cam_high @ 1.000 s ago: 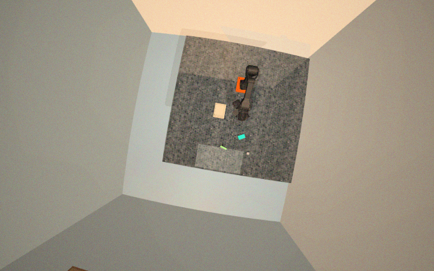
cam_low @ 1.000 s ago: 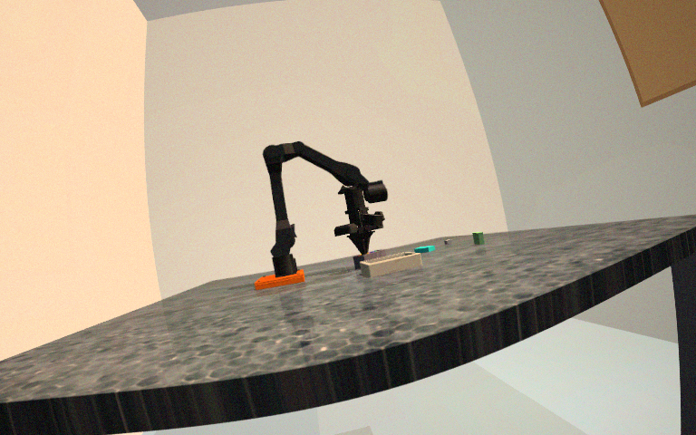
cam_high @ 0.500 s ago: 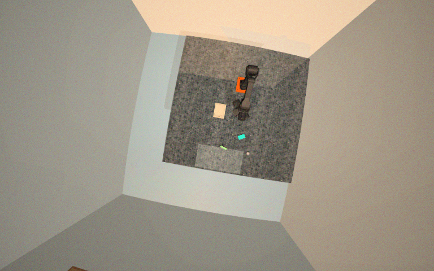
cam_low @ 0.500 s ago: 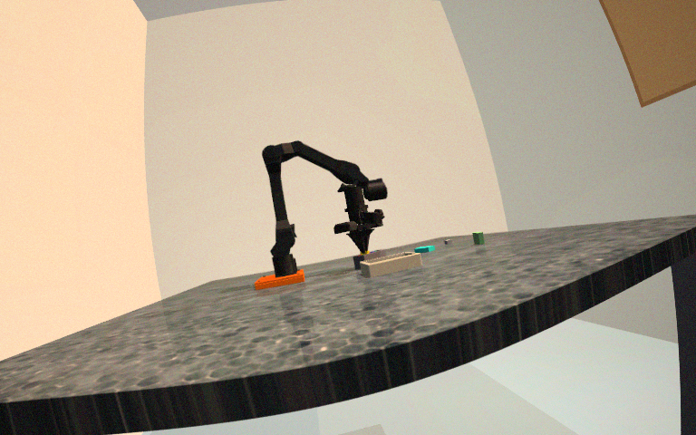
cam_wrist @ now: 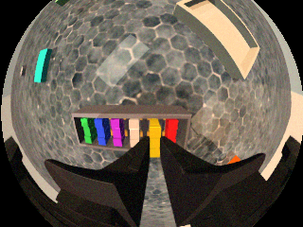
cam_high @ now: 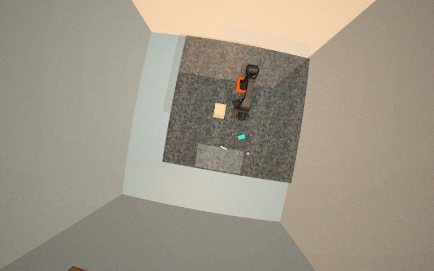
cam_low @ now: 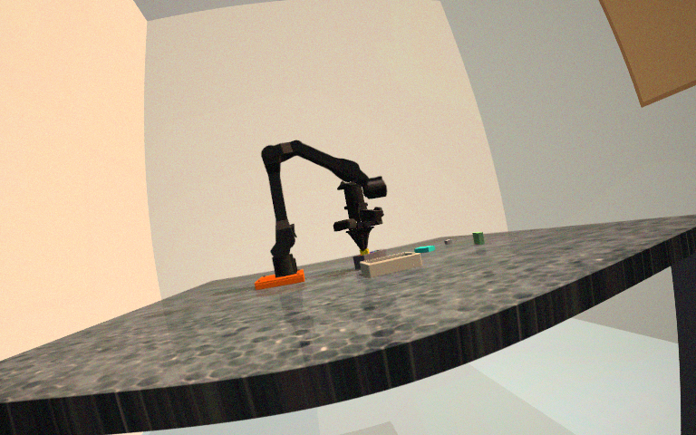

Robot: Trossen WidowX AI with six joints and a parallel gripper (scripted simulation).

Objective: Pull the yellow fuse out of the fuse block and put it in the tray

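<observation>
The gripper (cam_low: 362,249) (cam_wrist: 154,140) pinches the yellow fuse (cam_low: 364,251) (cam_wrist: 154,137). In the outside view, the tray (cam_low: 391,265) (cam_wrist: 222,40) hides part of the block (cam_low: 358,262) (cam_wrist: 133,112).

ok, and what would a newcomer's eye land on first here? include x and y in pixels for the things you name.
Probably the row of colored fuses in the fuse block (cam_wrist: 133,110), with the yellow fuse (cam_low: 364,251) (cam_wrist: 154,139) pinched between the gripper's (cam_low: 363,249) (cam_wrist: 155,142) fingertips. Next, the bright orange base plate (cam_high: 238,88) (cam_low: 262,283) (cam_wrist: 235,161) under the black arm, then the cream tray (cam_high: 219,110) (cam_low: 392,265) (cam_wrist: 222,38) beside the block.
</observation>
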